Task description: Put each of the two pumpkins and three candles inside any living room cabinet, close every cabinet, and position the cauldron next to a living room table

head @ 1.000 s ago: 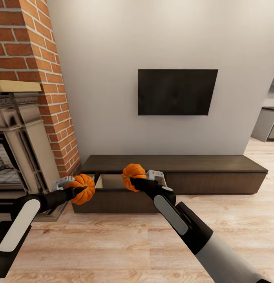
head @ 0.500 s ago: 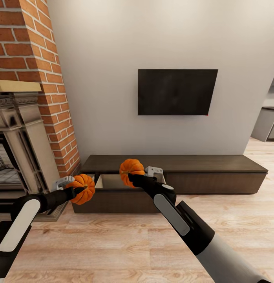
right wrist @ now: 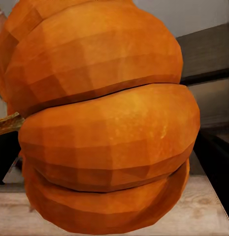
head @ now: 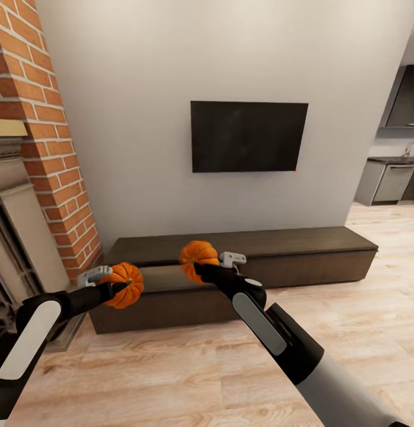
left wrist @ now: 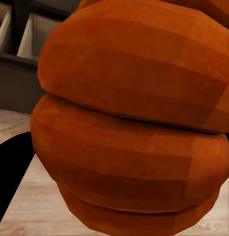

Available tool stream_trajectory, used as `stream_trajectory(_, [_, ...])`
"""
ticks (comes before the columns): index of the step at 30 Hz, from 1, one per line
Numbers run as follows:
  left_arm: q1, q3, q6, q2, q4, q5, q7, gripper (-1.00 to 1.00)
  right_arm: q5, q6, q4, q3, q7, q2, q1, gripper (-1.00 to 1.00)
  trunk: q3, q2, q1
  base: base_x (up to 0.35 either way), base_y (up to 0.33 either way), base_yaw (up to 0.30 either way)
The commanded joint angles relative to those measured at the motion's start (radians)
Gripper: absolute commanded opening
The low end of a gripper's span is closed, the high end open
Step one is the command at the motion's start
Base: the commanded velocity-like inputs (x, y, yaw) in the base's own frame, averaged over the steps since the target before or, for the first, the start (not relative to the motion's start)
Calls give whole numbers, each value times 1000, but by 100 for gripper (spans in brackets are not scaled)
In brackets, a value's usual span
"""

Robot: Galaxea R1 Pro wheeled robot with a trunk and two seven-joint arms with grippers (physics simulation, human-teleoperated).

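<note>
- Head view: you see two pumpkins. The left gripper (head: 119, 286) is closed on the left pumpkin (head: 125, 284); the right gripper (head: 202, 265) is closed on the right pumpkin (head: 198, 256). Both hang in front of the one cabinet (head: 242, 264), over its open drawer (head: 162, 277); contents not discernible. The TV (head: 248, 136) carries no legible writing.
- Left wrist view: the left pumpkin (left wrist: 129, 118) sits close up.
- Right wrist view: the right pumpkin (right wrist: 104, 118) sits close up.

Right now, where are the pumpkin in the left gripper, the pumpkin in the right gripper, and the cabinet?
left pumpkin (head: 125, 284), head view, ribbed orange side.
right pumpkin (head: 197, 254), head view, upper ribs.
cabinet (head: 302, 240), head view, dark wooden top.
</note>
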Motion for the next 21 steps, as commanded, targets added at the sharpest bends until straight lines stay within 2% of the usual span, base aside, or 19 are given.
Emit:
stream_trajectory(1, [-1,-1,0,1,-1,12,11,-100,-6,0,3,1,-9,1,-1,-100,-2,-1,0,13,14,-231])
stream_trajectory(3, [-1,-1,0,1,-1,12,11,-100,-6,0,18,1,-13,1,-1,-100,-4,-1,0,7,7,-214])
stream_trajectory(6, [-1,-1,-1,1,-1,12,11,-100,-6,0,101,-12,-36,2,-1,-100,-8,-1,0,2,2,-137])
stream_trajectory(7, [-1,-1,-1,1,-1,12,11,-100,-4,1,128,-35,-52,5,-1,-100,-8,-1,0,1,1,-57])
stream_trajectory(8, [-1,0,-2,1,-1,12,11,-100,2,5,155,-79,-76,6,-1,-100,-8,-1,0,0,0,-29])
stream_trajectory(10, [-1,1,-7,1,-1,12,11,-100,8,7,181,-122,-105,7,-1,-100,-9,-1,0,0,0,-14])
stream_trajectory(11, [-1,1,-8,1,-1,12,11,-100,9,6,186,-130,-112,8,-1,-100,-9,-1,0,0,0,-6])
stream_trajectory(16, [-1,1,-15,-4,-1,12,11,-100,26,2,232,-142,-114,9,-32,-100,-9,-1,0,0,0,-2])
stream_trajectory(21, [-1,0,-18,-29,-1,11,12,-100,56,2,250,-143,-110,10,-46,-100,-9,-1,0,8,0,0])
